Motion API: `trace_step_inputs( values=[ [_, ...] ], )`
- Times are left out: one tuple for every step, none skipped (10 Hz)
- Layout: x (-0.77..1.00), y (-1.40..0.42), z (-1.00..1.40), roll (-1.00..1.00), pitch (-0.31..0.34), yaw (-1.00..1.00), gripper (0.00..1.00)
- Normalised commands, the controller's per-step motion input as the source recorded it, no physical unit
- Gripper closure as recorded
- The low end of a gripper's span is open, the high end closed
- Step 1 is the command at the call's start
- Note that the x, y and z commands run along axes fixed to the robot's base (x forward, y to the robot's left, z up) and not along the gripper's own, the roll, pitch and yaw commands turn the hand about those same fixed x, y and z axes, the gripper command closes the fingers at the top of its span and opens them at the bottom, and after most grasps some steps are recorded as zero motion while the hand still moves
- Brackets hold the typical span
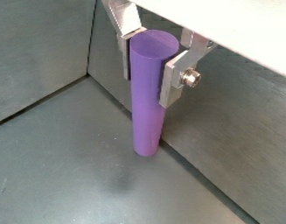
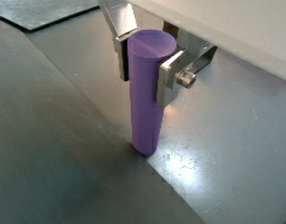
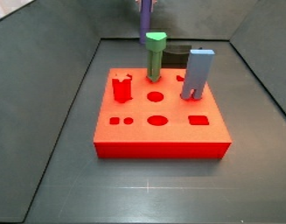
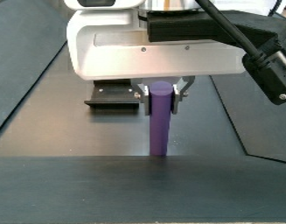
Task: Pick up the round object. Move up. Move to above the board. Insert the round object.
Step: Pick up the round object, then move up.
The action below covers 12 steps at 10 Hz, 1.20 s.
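My gripper [image 1: 153, 70] is closing on the round object [image 1: 146, 96], a tall purple cylindrical peg. The silver fingers [image 1: 172, 83] close around its upper end, and it stands upright below them. Both wrist views show this, with the gripper [image 2: 148, 72] on the peg [image 2: 146, 96]. In a side view the gripper [image 4: 162, 98] closes around the peg [image 4: 160, 122] standing on the grey floor. In a side view only the peg [image 3: 146, 13] shows, high behind the far edge of the red board [image 3: 169, 144]. The board's round hole [image 3: 158, 120] is open.
A green pointed peg [image 3: 155, 57], a grey-blue rectangular peg [image 3: 198, 74] and a short red piece [image 3: 122, 89] stand on the board. The dark fixture [image 3: 177, 54] stands behind the board and also shows in a side view [image 4: 114, 94]. Grey walls enclose the floor.
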Motion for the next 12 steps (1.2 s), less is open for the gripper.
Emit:
trace_step_inputs(
  values=[
    [0.0,0.0,0.0,0.0,0.0,0.0,1.0],
    [0.0,0.0,0.0,0.0,0.0,0.0,1.0],
    [0.0,0.0,0.0,0.0,0.0,0.0,1.0],
    [0.0,0.0,0.0,0.0,0.0,0.0,1.0],
    [0.0,0.0,0.0,0.0,0.0,0.0,1.0],
    [0.0,0.0,0.0,0.0,0.0,0.0,1.0],
    [0.0,0.0,0.0,0.0,0.0,0.0,1.0],
    [0.0,0.0,0.0,0.0,0.0,0.0,1.0],
    [0.0,0.0,0.0,0.0,0.0,0.0,1.0],
    [0.0,0.0,0.0,0.0,0.0,0.0,1.0],
    [0.0,0.0,0.83,0.0,0.0,0.0,1.0],
    [-0.07,0.0,0.81,-0.03,0.048,0.0,1.0]
  ],
)
